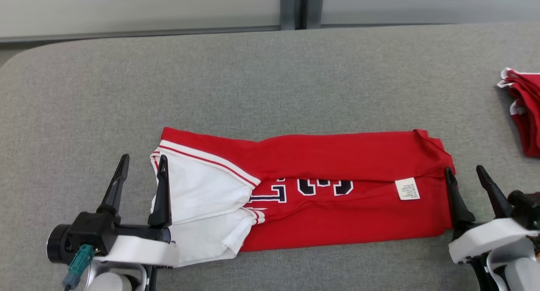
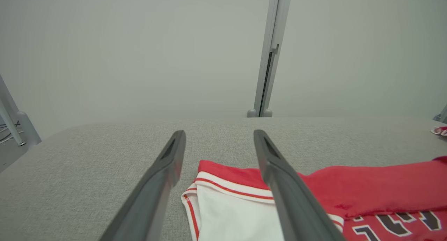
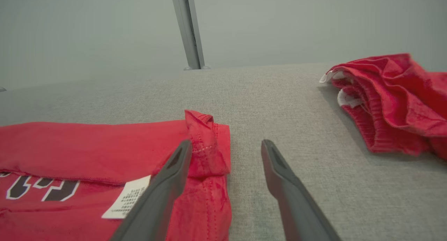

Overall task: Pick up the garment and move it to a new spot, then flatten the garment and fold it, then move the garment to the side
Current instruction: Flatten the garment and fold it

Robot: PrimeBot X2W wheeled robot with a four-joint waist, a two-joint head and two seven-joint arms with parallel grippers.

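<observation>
Garment of red cotton with white sleeves and dark lettering (image 1: 337,194) lies in the head view at the near middle of the grey fabric-covered table (image 1: 253,80), already laid flat and folded lengthways into a long band, sleeves tucked in. By that, the moving and flattening look done and the folding partway. A fold across its length and the shift to the side appear to be left. The left jaws stand wide open and empty at the band's left end, one finger over the white sleeve, the other over bare table. The right jaws, equally wide and empty, straddle the right end beside a small white care label (image 1: 408,188). A second crumpled red garment (image 1: 525,114) sits well apart at the far right. In the left wrist view the garment's (image 2: 366,188) sleeve edge falls between the two fingers. In the right wrist view the garment's (image 3: 87,143) hemmed corner lies under the inner finger, the outer one over bare table.
</observation>
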